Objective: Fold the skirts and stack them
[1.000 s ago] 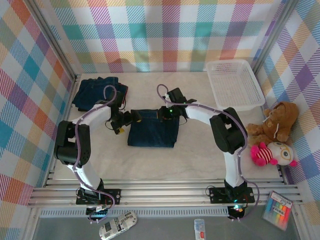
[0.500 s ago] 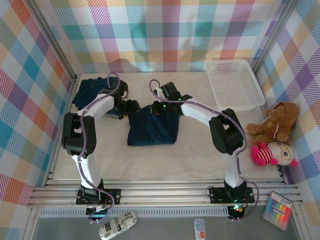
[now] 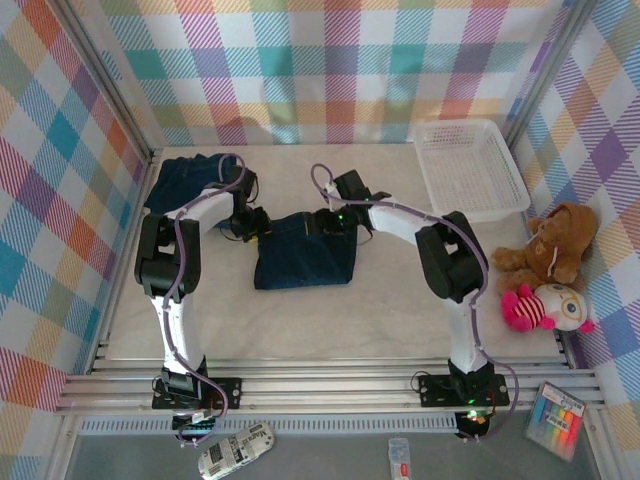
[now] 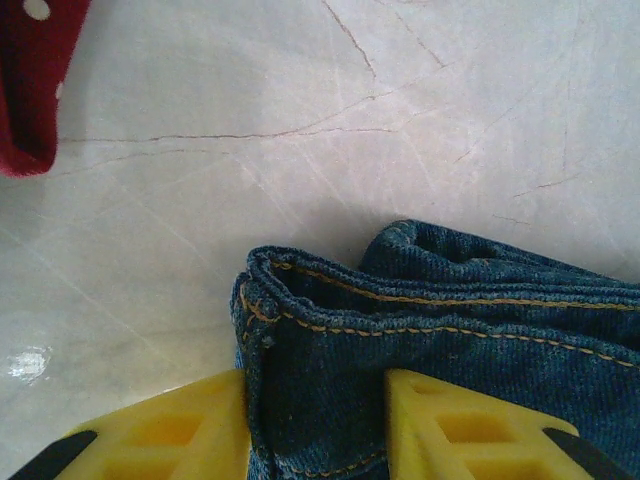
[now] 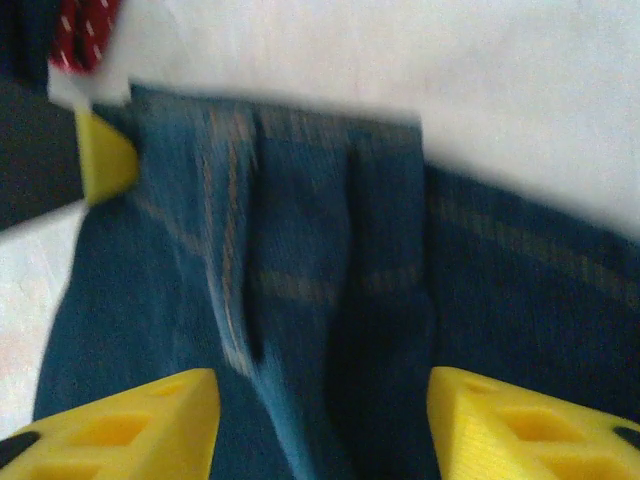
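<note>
A folded dark blue denim skirt (image 3: 305, 255) lies mid-table. My left gripper (image 3: 260, 224) is at its back left corner, yellow fingers (image 4: 180, 430) part open around the stitched hem of the denim skirt (image 4: 330, 340). At the back right part of that hem, my right gripper (image 3: 326, 222) has bunched denim (image 5: 320, 300) between its fingers (image 5: 150, 420); the view is blurred. A pile of folded skirts (image 3: 185, 180) sits at the back left. An edge of the red dotted skirt (image 4: 25, 90) shows beside the left gripper, and the red skirt (image 5: 85, 30) shows from the right wrist.
A white mesh basket (image 3: 468, 165) stands at the back right. A brown teddy bear (image 3: 550, 245) and a pink-and-white doll (image 3: 545, 305) lie along the right edge. Plaid walls close in the back and sides. Bare pale tabletop (image 3: 300, 320) lies nearer the arm bases.
The left gripper has shifted back at the denim skirt's far edge. That edge has been drawn slightly back with it.
</note>
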You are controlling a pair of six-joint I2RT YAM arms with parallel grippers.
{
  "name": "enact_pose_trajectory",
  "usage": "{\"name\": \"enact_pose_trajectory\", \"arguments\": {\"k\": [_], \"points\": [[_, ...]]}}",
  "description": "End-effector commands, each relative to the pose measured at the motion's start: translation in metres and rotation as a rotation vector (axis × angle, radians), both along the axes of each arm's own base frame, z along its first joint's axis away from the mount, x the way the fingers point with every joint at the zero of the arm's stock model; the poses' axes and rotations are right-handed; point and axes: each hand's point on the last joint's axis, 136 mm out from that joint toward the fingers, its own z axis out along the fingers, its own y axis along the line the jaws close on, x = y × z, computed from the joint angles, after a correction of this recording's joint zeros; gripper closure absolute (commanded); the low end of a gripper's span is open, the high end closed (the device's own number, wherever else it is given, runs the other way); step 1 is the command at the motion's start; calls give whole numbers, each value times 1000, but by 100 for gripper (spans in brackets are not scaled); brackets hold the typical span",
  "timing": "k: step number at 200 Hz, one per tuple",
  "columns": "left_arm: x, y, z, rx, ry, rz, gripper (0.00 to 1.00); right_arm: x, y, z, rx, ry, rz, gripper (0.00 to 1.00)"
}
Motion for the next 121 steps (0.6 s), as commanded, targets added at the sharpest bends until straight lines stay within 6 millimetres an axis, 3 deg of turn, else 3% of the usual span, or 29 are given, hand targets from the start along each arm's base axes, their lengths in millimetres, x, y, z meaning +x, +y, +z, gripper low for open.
{"name": "enact_pose_trajectory", "arguments": {"k": [1, 44, 66, 77, 97, 109, 121], "points": [[-5, 4, -18, -1, 50, 1, 63, -30, -4, 2, 16, 59, 52, 41], [-7, 4, -20, -2, 66, -5, 62, -40, -5, -27, -15, 157, 70, 40], [-9, 4, -22, 2, 71, -8, 61, -43, 3, -30, 14, 189, 100, 43], [-10, 2, -23, -6, 75, -20, 66, -44, 7, -25, 42, 185, 117, 49], [-10, -1, -22, -26, 74, -29, 83, -43, 7, -15, 65, 145, 125, 73], [-9, -2, -15, -34, 59, -30, 92, -41, 6, -7, 70, 115, 121, 83], [-7, -2, -2, -38, 30, -27, 94, -41, 5, 5, 88, 89, 118, 89]]}}
